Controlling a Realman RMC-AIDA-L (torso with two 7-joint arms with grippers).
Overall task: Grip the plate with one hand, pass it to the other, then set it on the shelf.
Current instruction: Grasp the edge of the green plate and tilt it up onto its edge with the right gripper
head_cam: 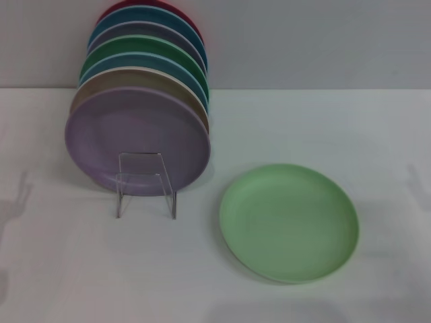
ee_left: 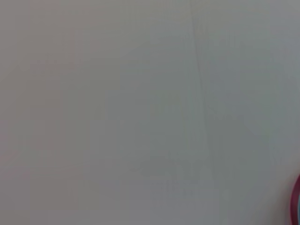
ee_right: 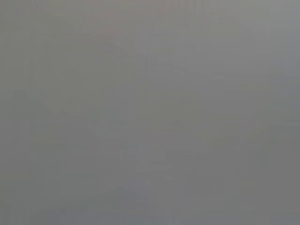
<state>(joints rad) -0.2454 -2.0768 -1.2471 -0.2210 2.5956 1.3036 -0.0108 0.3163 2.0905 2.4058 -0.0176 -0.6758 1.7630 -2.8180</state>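
Observation:
The pale mint-green plate [head_cam: 289, 223] lies flat on the white table, right of centre in the head view. The clear upright rack [head_cam: 145, 182] stands to its left and holds several plates on edge, with a lilac plate [head_cam: 137, 141] at the front. Neither gripper shows in any view. The left wrist view shows only a blank pale surface with a sliver of a red plate's rim [ee_left: 296, 199] at one edge. The right wrist view shows only plain grey.
Behind the lilac plate stand tan, blue, darker green [head_cam: 145, 50], grey-lilac, teal and red plates in a row toward the back wall. The white table [head_cam: 81, 269] runs out to the front and sides around the rack and plate.

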